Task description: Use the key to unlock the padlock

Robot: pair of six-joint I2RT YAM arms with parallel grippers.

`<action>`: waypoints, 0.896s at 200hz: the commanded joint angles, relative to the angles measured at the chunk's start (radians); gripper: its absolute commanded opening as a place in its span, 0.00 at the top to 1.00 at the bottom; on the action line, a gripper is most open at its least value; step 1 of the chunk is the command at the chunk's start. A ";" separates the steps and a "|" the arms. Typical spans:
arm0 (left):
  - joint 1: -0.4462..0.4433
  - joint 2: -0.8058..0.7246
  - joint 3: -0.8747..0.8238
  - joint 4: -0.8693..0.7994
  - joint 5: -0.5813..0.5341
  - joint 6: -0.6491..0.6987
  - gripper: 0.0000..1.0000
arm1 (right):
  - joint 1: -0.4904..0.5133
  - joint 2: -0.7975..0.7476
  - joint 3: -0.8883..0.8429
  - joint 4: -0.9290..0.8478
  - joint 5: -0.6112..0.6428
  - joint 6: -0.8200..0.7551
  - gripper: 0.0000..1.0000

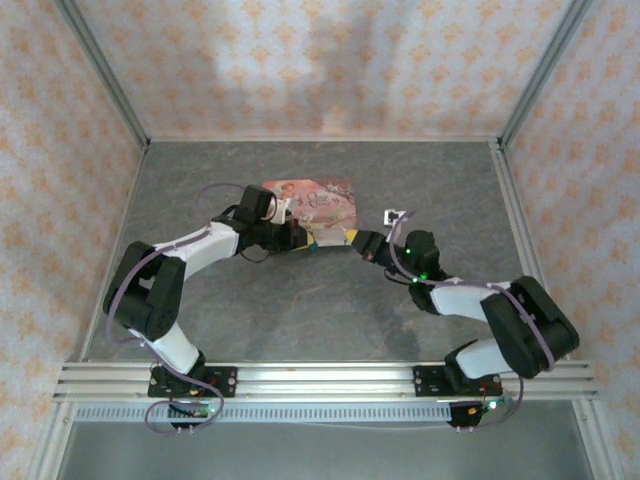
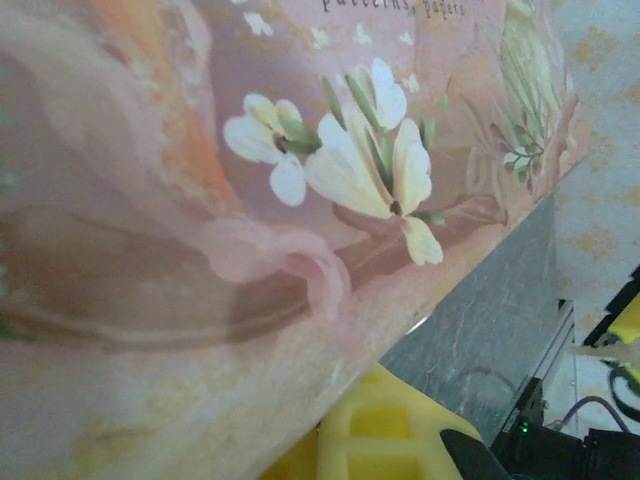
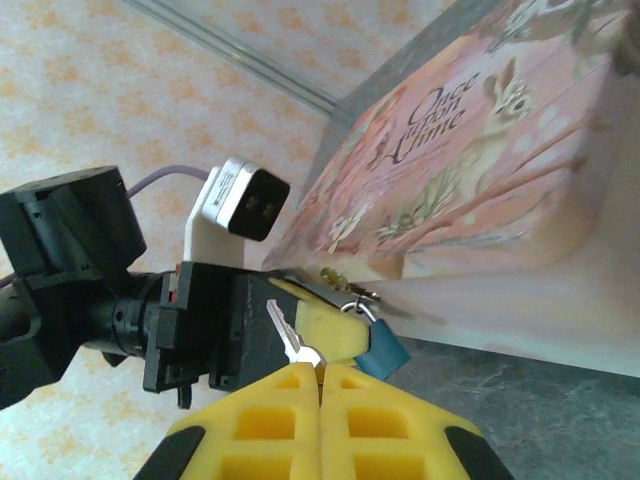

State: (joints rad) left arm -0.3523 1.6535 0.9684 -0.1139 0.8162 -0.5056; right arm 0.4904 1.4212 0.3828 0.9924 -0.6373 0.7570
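The right gripper (image 3: 320, 375), clamped on the key (image 3: 288, 335), is holding it just short of the padlock (image 3: 387, 352) hanging at the tin's (image 3: 470, 150) front edge, where the closed left gripper (image 1: 306, 243) is seemingly bracing it, leaving insertion and turning undone.

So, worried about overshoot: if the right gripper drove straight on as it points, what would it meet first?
Probably the left gripper, just past the key; the padlock sits slightly right. Depth unclear.

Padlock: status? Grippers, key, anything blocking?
Left gripper shut on padlock, at the tin's front edge. Right gripper shut on key. Key beside padlock, not yet inserted. Nothing between them.
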 commanded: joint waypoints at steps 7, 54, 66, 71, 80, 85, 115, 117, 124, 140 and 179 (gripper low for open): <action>0.012 -0.045 0.036 0.004 0.069 -0.024 1.00 | 0.033 0.104 -0.053 0.311 0.017 0.104 1.00; 0.026 -0.040 0.037 0.032 0.105 -0.076 1.00 | 0.110 0.248 -0.044 0.414 0.058 0.120 1.00; 0.029 -0.040 0.039 0.032 0.108 -0.080 1.00 | 0.116 0.261 -0.047 0.413 0.075 0.132 1.00; 0.030 -0.038 0.038 0.037 0.113 -0.084 1.00 | 0.119 0.268 -0.045 0.414 0.077 0.133 1.00; 0.034 -0.037 0.039 0.039 0.116 -0.089 1.00 | 0.125 0.279 -0.046 0.414 0.085 0.135 1.00; 0.035 -0.038 0.037 0.044 0.118 -0.093 1.00 | 0.127 0.283 -0.046 0.414 0.089 0.137 1.00; 0.045 -0.034 0.037 0.066 0.131 -0.124 1.00 | 0.134 0.327 -0.041 0.414 0.105 0.173 1.00; 0.047 -0.034 0.037 0.069 0.132 -0.128 1.00 | 0.134 0.331 -0.040 0.414 0.105 0.175 1.00; 0.048 -0.034 0.035 0.084 0.136 -0.141 1.00 | 0.136 0.336 -0.036 0.414 0.101 0.177 1.00; 0.049 -0.033 0.040 0.090 0.138 -0.152 1.00 | 0.142 0.341 -0.023 0.414 0.093 0.185 1.00; 0.049 -0.035 0.038 0.115 0.143 -0.180 1.00 | 0.155 0.367 0.009 0.413 0.091 0.203 1.00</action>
State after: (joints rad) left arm -0.3111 1.6535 0.9699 -0.0708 0.9173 -0.6586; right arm 0.6327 1.7679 0.3607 1.3453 -0.5522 0.9447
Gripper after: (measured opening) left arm 0.055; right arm 0.041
